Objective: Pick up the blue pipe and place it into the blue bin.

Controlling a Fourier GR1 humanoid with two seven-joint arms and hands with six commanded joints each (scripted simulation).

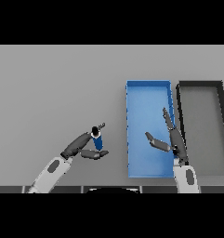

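Note:
A short blue pipe (98, 139) with a dark open top stands upright on the grey table, left of the blue bin (148, 88). My left hand (80, 145) is at the pipe, its fingers and thumb still open on either side of it. My right hand (173, 139) hovers over the right side of the blue bin with straight fingers and the thumb spread to the left, holding nothing. The bin looks bare inside.
A dark grey bin (200, 85) stands directly right of the blue bin, its long side parallel. Grey table (53, 83) stretches to the left and back of the pipe.

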